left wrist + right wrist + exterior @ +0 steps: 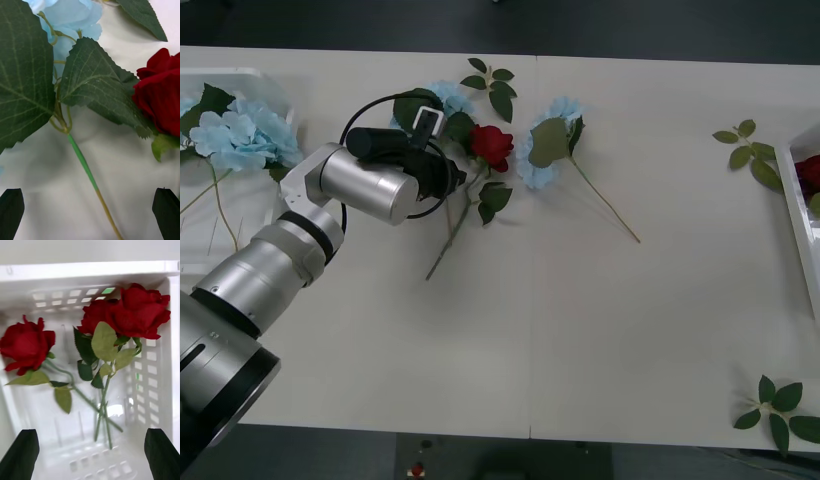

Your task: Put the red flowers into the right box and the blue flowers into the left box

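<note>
The left gripper [90, 215] hangs jaws wide over the thin green stem of a pale sky-blue artificial flower [83, 165] on the white desk [580, 320], beside a deep red rose [492, 146], likely lining up a grasp. The right gripper [90, 453], jaws apart and empty, hovers over the white slotted plastic right box [157, 363] holding three red roses [138, 313].
</note>
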You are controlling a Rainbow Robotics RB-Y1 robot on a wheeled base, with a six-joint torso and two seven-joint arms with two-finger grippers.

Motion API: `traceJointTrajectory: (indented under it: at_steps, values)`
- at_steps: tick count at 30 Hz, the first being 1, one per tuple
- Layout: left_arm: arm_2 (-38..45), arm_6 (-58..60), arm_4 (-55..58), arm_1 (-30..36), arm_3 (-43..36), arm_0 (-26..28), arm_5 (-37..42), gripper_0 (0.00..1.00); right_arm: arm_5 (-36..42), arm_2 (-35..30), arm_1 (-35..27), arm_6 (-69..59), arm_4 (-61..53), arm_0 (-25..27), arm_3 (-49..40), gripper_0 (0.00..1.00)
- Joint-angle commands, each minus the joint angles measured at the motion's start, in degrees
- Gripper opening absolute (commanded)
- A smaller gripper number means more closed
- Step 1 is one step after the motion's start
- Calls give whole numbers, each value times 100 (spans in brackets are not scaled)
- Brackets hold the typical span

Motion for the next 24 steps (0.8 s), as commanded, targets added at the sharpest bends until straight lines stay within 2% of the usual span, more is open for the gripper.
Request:
traceJointTrajectory:
  at_steps: [1, 6, 9, 12, 14, 16, 17, 18, 19, 20, 24]
  values:
    - [43, 293, -116, -93, 18, -313, -57, 100, 1009, -569, 101, 244, 335, -137, -1093, 82]
    - [-80, 311, -186, -93, 18, -304, -57, 100, 1931, -209, 83, -916, -16, -128, -2789, 82]
    - [-80, 337, -318, -85, 18, -295, -57, 100, 2010, 169, 48, -1743, -438, -40, -3694, 82]
    - [-89, 355, -441, -85, 53, -304, -57, 100, 1817, 626, -23, -2428, -763, 48, -4459, 82]
    - [-80, 381, -547, -85, 88, -304, -57, 99, 1193, 1338, -242, -3333, -939, 162, -5241, 82]
    - [-89, 407, -643, -93, 97, -304, -57, 99, 657, 1848, -392, -3834, -869, 197, -5619, 82]
    - [-89, 425, -678, -85, 97, -304, -57, 95, 376, 2120, -453, -4019, -790, 206, -5742, 82]
    - [-106, 434, -722, -93, 106, -304, -57, 65, 15, 2480, -515, -4247, -632, 206, -5865, 82]
    - [-115, 443, -740, -93, 106, -304, -57, 47, -160, 2639, -541, -4353, -526, 206, -5909, 82]
    - [-150, 469, -793, -93, 106, -304, -83, 0, -512, 2973, -550, -4581, -245, 189, -5962, 82]
    - [-150, 495, -863, -93, 106, -304, -92, 0, -934, 3517, -277, -4854, 423, 189, -5795, 82]
